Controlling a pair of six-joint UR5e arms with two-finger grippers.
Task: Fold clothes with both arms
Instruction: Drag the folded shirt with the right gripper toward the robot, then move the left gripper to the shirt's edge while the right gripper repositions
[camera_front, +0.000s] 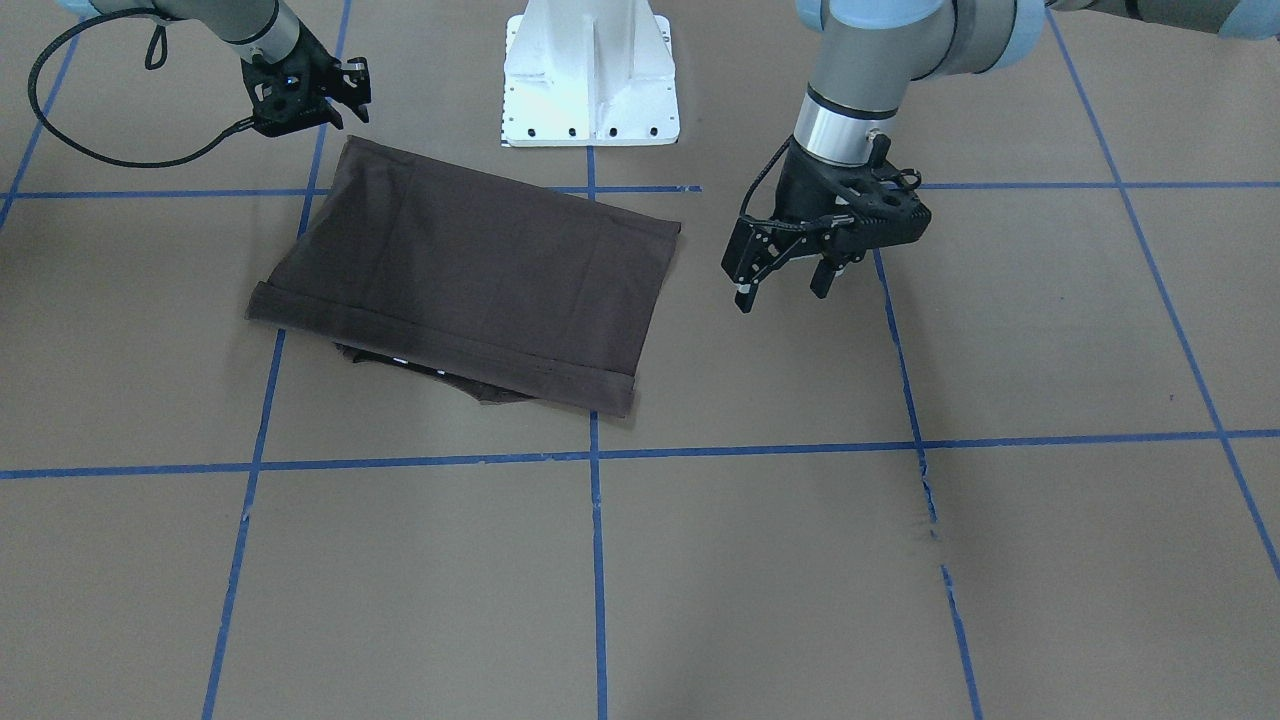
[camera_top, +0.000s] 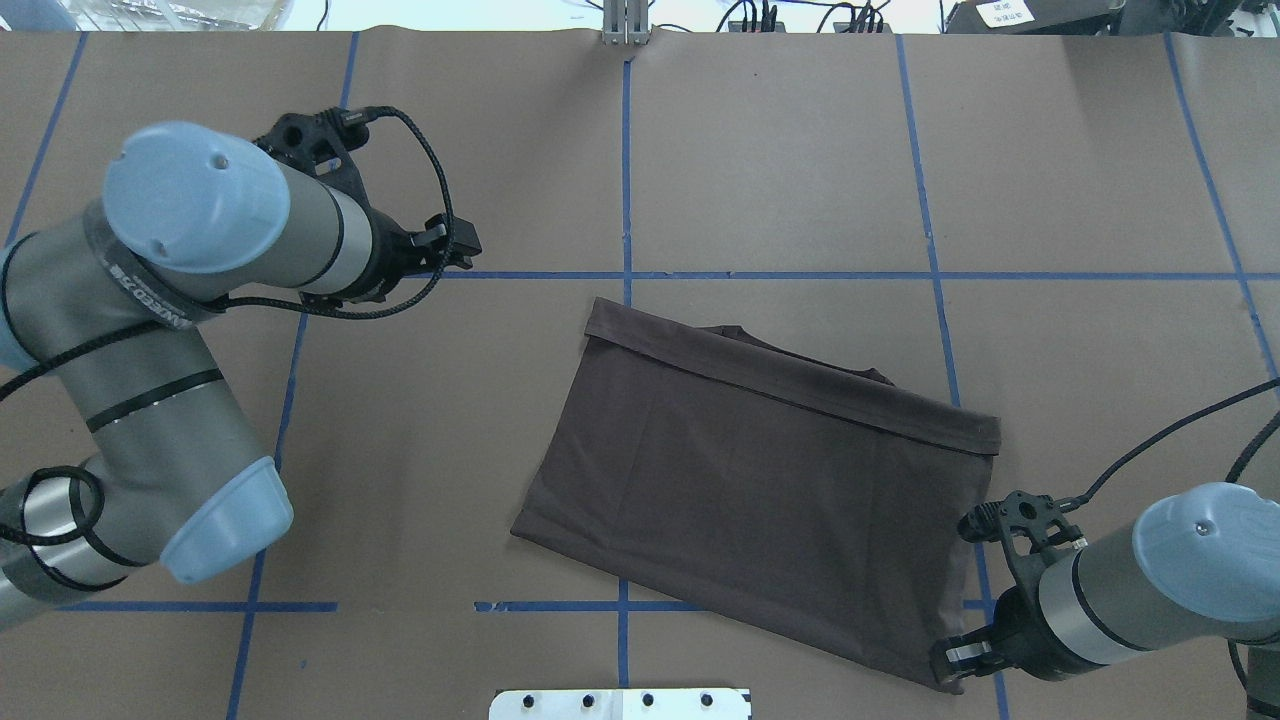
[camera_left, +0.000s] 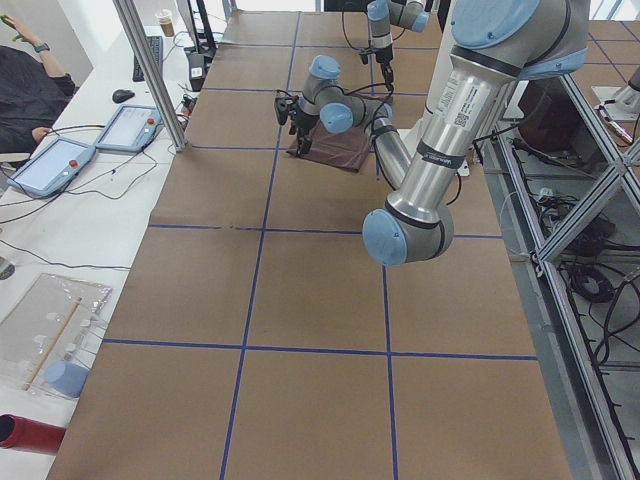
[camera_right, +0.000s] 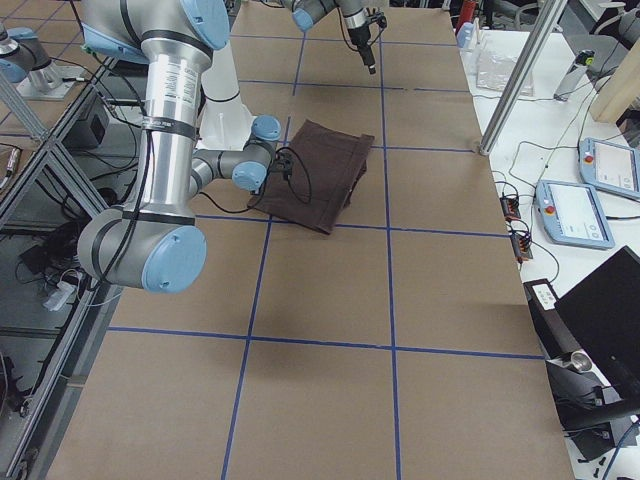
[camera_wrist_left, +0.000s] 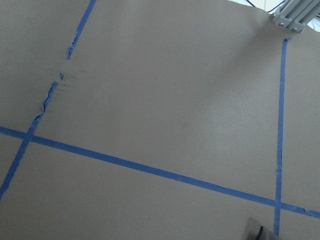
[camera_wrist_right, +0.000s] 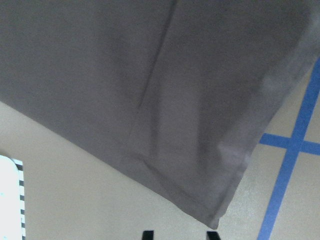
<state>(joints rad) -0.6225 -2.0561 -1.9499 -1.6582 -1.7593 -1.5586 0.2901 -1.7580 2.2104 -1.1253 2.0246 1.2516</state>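
The dark brown T-shirt (camera_front: 460, 280) lies folded into a rough rectangle on the brown paper, also seen from overhead (camera_top: 760, 480). Its hem band runs along the edge away from the robot, and a bit of a lower layer pokes out under it. My left gripper (camera_front: 782, 288) is open and empty, hovering beside the shirt's left end, apart from it (camera_top: 450, 245). My right gripper (camera_front: 350, 95) is open and empty at the shirt's near right corner (camera_top: 952, 657). The right wrist view shows that corner (camera_wrist_right: 220, 210) just ahead of the spread fingertips (camera_wrist_right: 212, 234).
The table is covered in brown paper with a grid of blue tape lines (camera_front: 595, 455). The white pedestal base (camera_front: 590, 75) stands at the robot's edge. The left wrist view shows only bare paper and tape (camera_wrist_left: 150, 170).
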